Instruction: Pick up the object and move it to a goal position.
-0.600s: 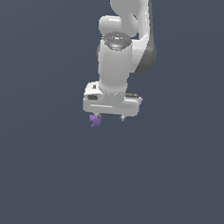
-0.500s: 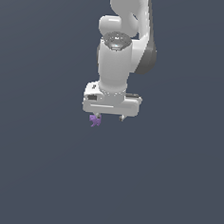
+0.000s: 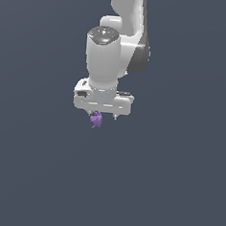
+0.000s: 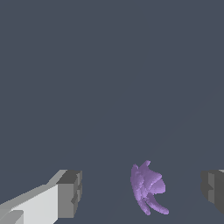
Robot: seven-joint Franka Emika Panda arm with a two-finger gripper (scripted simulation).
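The object (image 3: 96, 120) sits directly under the pincer (image 3: 104, 116), toward the exterior view's left end of the pincer's body. In the wrist view the object (image 4: 148, 187) lies between the two spread fingers (image 4: 70, 193), touching neither and nearer one of them.

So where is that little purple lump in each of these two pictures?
Exterior view: the purple lump hangs just under the white tool, towards that view's left.
Wrist view: the lump sits between the two grey fingers, touching neither.
Shared landmark: the tool's fingers, flanking the lump in both.
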